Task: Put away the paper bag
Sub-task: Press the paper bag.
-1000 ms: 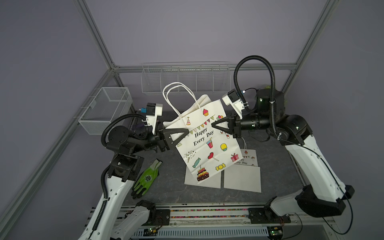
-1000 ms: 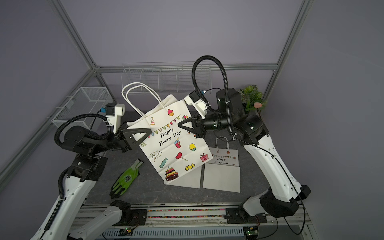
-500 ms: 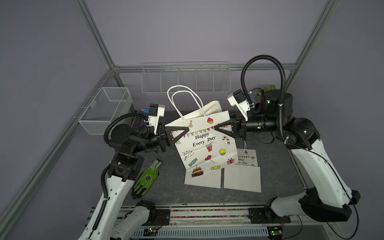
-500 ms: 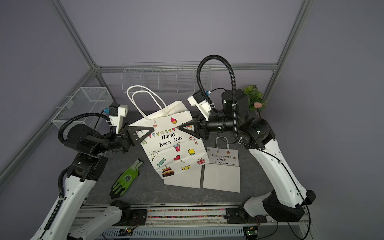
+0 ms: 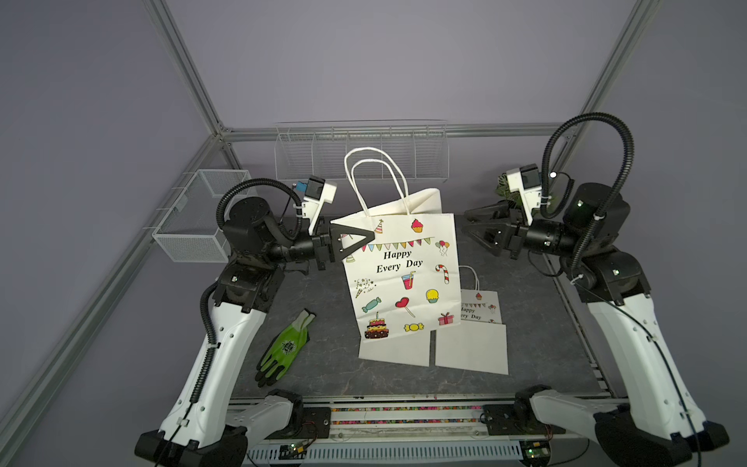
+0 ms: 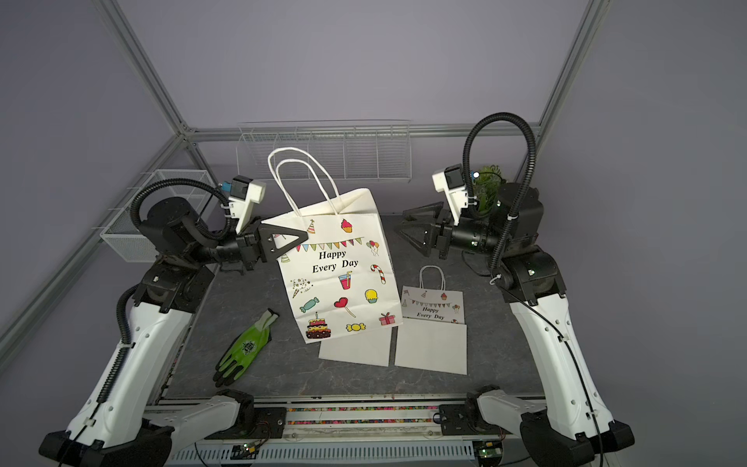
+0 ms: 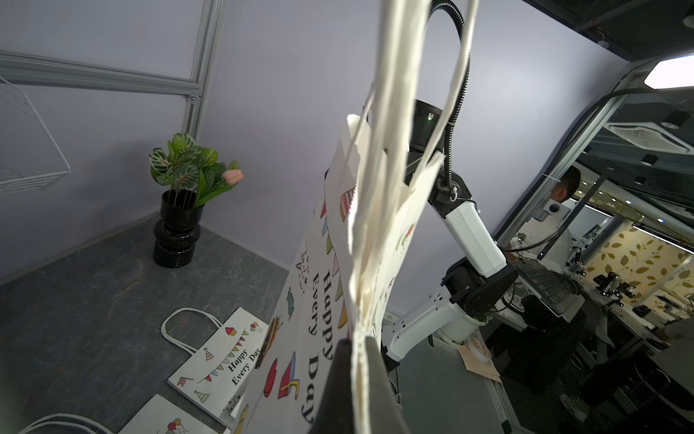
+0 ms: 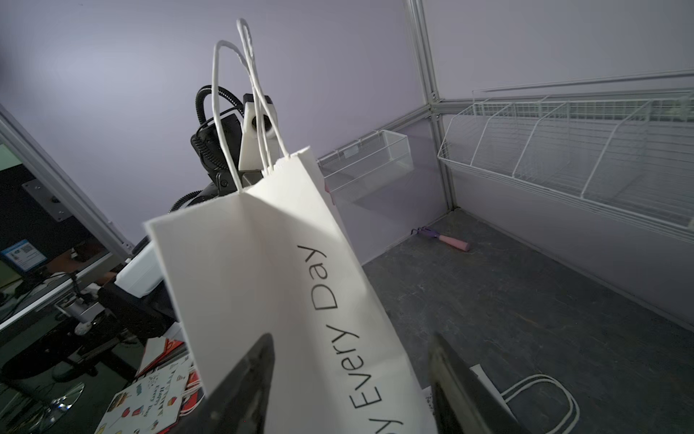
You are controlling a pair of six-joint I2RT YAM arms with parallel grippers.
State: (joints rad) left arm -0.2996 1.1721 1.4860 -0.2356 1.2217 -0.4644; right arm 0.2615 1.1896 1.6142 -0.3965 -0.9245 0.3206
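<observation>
The white paper bag (image 5: 404, 279) (image 6: 339, 279) printed "Happy Every Day" hangs upright over the middle of the table in both top views, its two rope handles standing up. My left gripper (image 5: 371, 235) (image 6: 305, 235) is shut on the bag's upper left corner. In the left wrist view the paper edge (image 7: 362, 300) is pinched between the jaws of the left gripper (image 7: 357, 342). My right gripper (image 5: 465, 220) (image 6: 399, 223) stands open to the right of the bag, clear of it. The right gripper (image 8: 351, 338) faces the bag's side (image 8: 263, 263).
Two flat printed bags with their blank white bottoms folded up lie on the table under and right of the hanging bag. A green glove (image 5: 287, 347) lies front left. A wire basket (image 5: 194, 226), wire rack (image 5: 359, 153) and potted plant (image 7: 180, 210) line the edges.
The left gripper has shut on the bag's left corner. The right gripper has opened, let go of the right corner and pulled back to the right. The bag has swung from tilted to upright.
</observation>
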